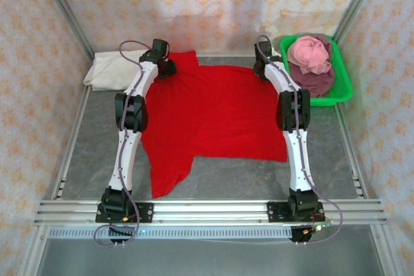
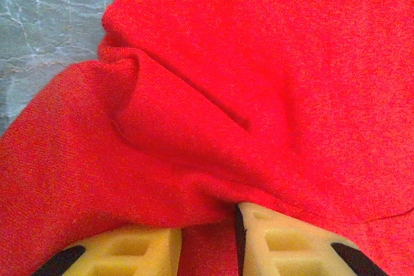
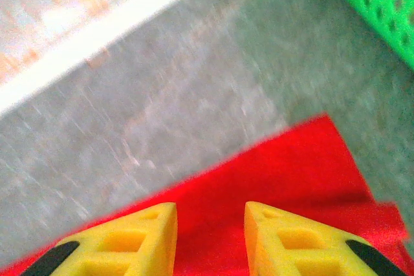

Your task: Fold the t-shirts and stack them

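The main risk is a lopsided lift: the left gripper is open at a bunched ridge of the red t-shirt at its 11 o'clock corner, while the right gripper has its jaws apart over the 1 o'clock corner with no cloth drawn up between them. If the left pulls before the right has a hold, I judge the shirt would drag askew and the fold come out crooked. The right wrist view is blurred, so a closing there could miss the thin edge or catch only one layer. The green tray sits near at 2 o'clock and could be knocked. The red t-shirt lies spread on the middle of the bench, mostly flat, wrinkled at the left gripper, one sleeve trailing towards 7 o'clock. A cream t-shirt lies at 10 o'clock.
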Robot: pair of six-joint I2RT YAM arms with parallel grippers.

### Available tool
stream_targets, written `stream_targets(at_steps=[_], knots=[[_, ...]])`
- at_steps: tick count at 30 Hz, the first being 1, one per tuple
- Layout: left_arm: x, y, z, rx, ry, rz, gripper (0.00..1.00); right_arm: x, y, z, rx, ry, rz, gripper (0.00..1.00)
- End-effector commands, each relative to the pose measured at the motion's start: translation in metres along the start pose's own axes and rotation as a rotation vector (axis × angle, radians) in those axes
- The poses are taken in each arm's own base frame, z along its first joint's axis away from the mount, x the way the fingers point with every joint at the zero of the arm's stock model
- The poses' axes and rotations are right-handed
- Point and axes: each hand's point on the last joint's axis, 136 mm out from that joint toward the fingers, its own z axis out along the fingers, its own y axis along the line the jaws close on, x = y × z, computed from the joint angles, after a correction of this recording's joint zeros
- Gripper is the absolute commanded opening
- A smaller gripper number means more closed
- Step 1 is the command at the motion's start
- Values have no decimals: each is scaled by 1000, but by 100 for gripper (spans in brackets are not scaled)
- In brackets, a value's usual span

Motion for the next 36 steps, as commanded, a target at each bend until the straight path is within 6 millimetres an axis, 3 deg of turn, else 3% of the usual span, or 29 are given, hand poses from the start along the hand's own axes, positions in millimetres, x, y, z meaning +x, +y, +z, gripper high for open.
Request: stream_targets(at_steps=[1,3,5,8,11,13,16,20,22,25,27,31,36], knots=[[6,17,13,-15,29,-9,28,-27,6,10,-40,-80,10,33],[8,16,13,-6,38,-13,28,-34,10,14,-78,-80,24,32],[10,14,13,6,50,-15,28,-41,16,5,-107,-84,16,31],[9,11,7,18,55,-14,28,-48,21,-26,-136,-62,4,29],[-1,3,-6,36,28,-20,28,-41,28,-63,-149,-50,-50,29],[-13,-9,-22,73,-4,-23,36,-29,26,-89,-134,-46,-89,30],[-29,-26,-53,102,-54,-10,43,-3,14,-113,-112,1,-104,30],[-29,-48,-97,107,-93,43,44,40,-15,-120,-50,72,-125,20],[-13,-54,-114,98,-92,59,43,62,-28,-118,-26,103,-137,12],[30,-58,-121,94,-65,62,43,87,-44,-110,14,150,-148,5],[60,-50,-120,52,-42,71,42,99,-51,-106,27,181,-151,3],[104,-26,-106,-5,24,58,40,115,-59,-99,57,209,-174,0],[121,-7,-81,-64,94,60,36,125,-63,-81,91,233,-178,0]])
